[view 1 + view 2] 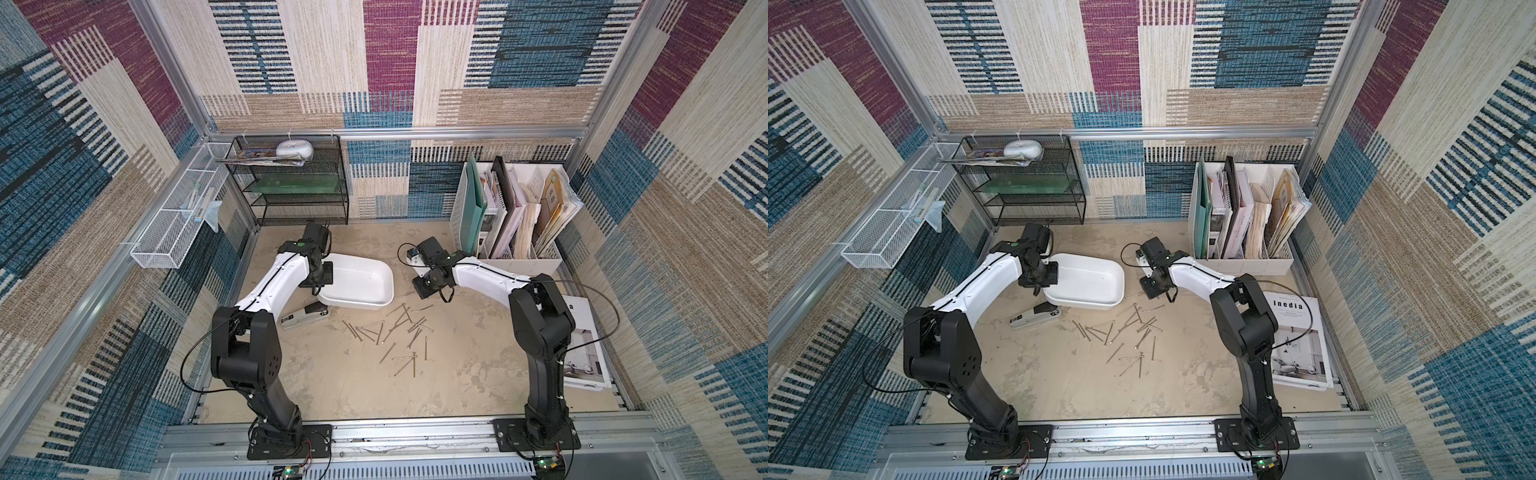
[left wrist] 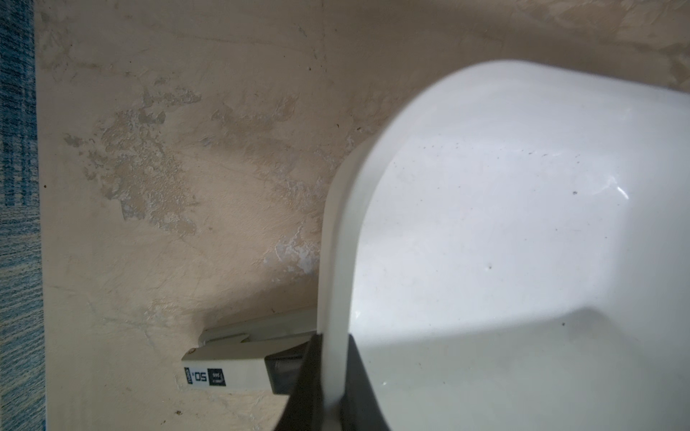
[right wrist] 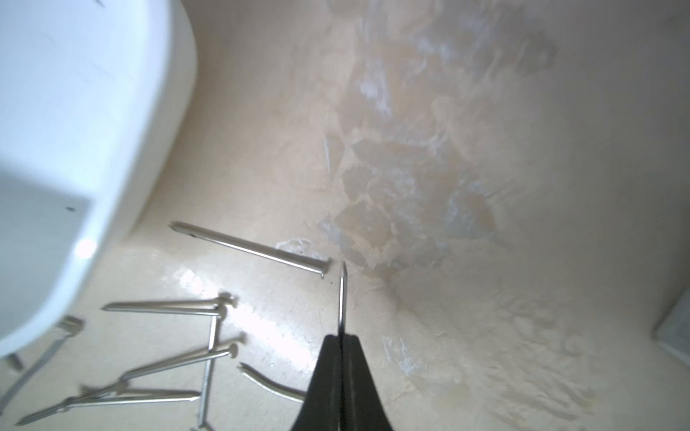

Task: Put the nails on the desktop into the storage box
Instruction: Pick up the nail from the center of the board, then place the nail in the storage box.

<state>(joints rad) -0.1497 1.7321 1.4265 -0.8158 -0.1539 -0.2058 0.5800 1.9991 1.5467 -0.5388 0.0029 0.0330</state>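
Note:
The white storage box (image 1: 357, 279) (image 1: 1088, 277) stands on the beige desktop (image 1: 332, 374), its left end raised. My left gripper (image 2: 332, 339) (image 1: 322, 276) is shut on the box's left rim (image 2: 336, 242), one finger inside the wall and one outside. Several nails (image 1: 395, 332) (image 1: 1129, 332) lie scattered in front of the box. My right gripper (image 3: 341, 337) (image 1: 422, 293) hangs just right of the box, shut on one thin nail (image 3: 342, 298) that sticks out past its tips. Another nail (image 3: 250, 246) lies on the desktop between that gripper and the box (image 3: 74, 112). The inside of the box shows no nails.
A white and black stapler (image 1: 305, 316) (image 2: 231, 369) lies against the box's front left corner. A white file holder (image 1: 511, 216) with folders stands at the back right, a black mesh shelf (image 1: 291, 183) at the back left. A magazine (image 1: 1296, 340) lies at the right edge.

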